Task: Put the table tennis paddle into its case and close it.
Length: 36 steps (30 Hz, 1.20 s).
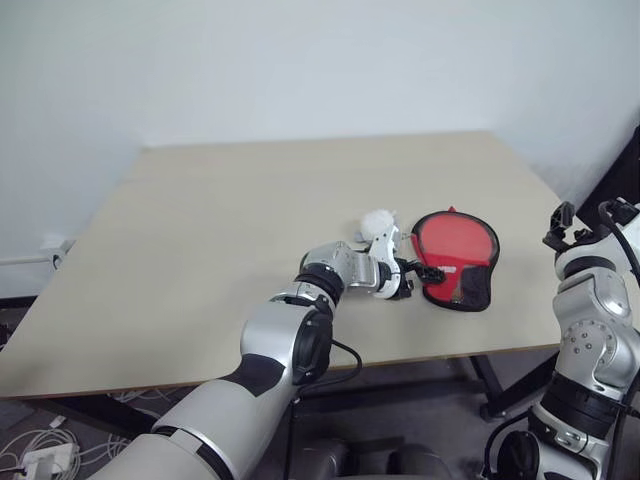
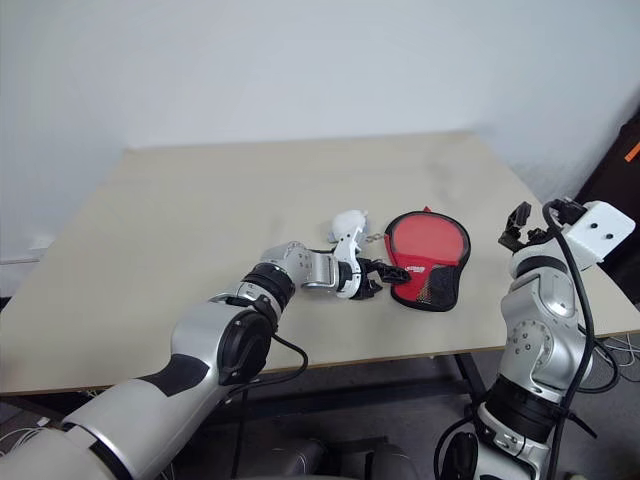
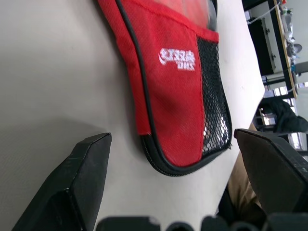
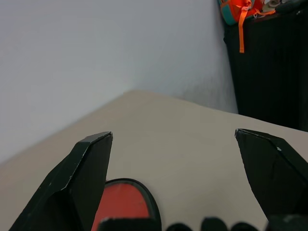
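Case: your red fabric paddle-shaped case [image 1: 455, 257] with black trim lies flat on the beige desk [image 1: 200, 230], toward its front-right edge.
Left tool [image 1: 418, 271]: fingers spread wide, empty, at the case's mesh end.
Right tool [image 2: 520, 229]: fingers spread wide, empty, above the desk near its right edge.
Room: bare desk left of the case.

One counter [image 1: 200, 260] carried one case [image 1: 457, 258], lying right of centre near the front edge. One white pouch [image 1: 377, 221] lay just left of the case. Two grippers were there: the left gripper [image 1: 418, 272] and the right gripper [image 1: 580, 222].
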Tool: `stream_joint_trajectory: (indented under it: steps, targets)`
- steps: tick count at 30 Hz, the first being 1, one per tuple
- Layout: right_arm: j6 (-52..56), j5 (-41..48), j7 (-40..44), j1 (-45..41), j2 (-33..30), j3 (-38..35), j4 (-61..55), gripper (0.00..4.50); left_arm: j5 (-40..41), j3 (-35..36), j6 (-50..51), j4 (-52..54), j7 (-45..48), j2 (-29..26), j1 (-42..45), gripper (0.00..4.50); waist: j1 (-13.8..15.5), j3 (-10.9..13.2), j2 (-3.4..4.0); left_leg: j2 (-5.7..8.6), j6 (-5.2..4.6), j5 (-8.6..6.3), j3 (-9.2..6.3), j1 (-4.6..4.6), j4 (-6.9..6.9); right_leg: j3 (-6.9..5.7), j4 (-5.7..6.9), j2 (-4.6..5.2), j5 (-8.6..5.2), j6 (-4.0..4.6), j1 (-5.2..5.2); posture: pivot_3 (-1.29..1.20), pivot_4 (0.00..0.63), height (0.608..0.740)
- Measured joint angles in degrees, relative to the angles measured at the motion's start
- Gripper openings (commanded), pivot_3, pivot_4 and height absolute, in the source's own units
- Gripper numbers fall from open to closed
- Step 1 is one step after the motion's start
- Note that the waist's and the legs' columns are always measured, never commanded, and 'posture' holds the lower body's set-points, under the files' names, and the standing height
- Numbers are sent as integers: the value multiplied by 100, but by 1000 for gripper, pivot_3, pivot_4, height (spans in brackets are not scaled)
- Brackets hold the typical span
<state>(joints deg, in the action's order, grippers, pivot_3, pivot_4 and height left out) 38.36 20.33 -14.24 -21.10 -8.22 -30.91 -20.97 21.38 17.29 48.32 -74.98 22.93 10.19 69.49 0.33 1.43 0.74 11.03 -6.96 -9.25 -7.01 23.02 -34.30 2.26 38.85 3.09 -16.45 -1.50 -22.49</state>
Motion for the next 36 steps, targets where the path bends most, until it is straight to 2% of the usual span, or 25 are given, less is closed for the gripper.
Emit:
stream_joint_trajectory:
  steps: [3, 6, 8, 10, 16, 26, 29, 31, 36]
  targets:
    - [4, 0, -52, 57, 3, 0, -32, 4430, 103, 72, -1, -38, -37, 2, 0, 4356, 4, 0, 0, 1, 0, 0, 0, 0, -1, 0, 0, 1, 0, 0, 1, 0, 0, 740]
    - [6, 0, -78, 135, 6, 0, -56, 4455, 236, 187, -1, -45, -41, 4, 1, 3782, 2, 0, 0, 0, 0, 0, 1, 0, -1, 0, 0, 1, 0, 0, 0, 0, 0, 740]
    - [7, 0, -102, 154, 6, -9, -68, 4455, 241, 176, 5, -45, 70, 6, 1, 3147, 1, 0, 0, 0, 0, 0, 1, 0, -1, 0, 0, 1, 0, 0, 0, 0, 0, 740]
    - [6, 0, -111, 155, 7, -8, -98, 4455, 232, 110, 35, -45, 256, 7, 3, 2326, 1, 0, 0, 0, 0, 0, 1, 0, -1, 0, 0, 1, 0, 0, 0, 0, 0, 740]
    - [6, -1, -181, 170, 55, 6, -172, 4455, 235, 108, 56, -47, 194, 8, 2, 280, 2, 0, 0, 0, 0, 0, 1, 0, 0, 1, 0, 1, 0, 0, 0, 0, 0, 740]
    - [6, -3, -237, 323, 67, 30, -225, 4455, 224, 92, 185, -106, 156, 11, -4, 280, 1, 0, 0, 0, 0, 0, 1, -1, 0, 1, 0, 0, 0, 0, 1, 0, 0, 740]
    - [21, -2, -260, 354, 69, 37, -292, 4455, 122, -120, 187, -127, 151, 12, -10, 280, 4, 0, 0, 1, 0, 0, 1, -1, 0, 1, 0, 1, 0, 0, 1, 0, 0, 740]
    - [29, -5, -283, 391, 89, 48, -339, 4455, 59, -245, 197, -128, 160, 13, -13, 125, 3, 0, 0, 1, 0, 0, 1, -1, 0, 1, 0, 0, 0, 0, 1, 0, 0, 740]
    - [29, -8, -317, 436, 200, 125, -346, 4455, 47, -280, 276, -128, 276, 14, -14, 125, 1, 0, 0, 0, 0, 0, 2, -2, 0, 2, 0, 0, 0, 0, 1, 0, 0, 740]
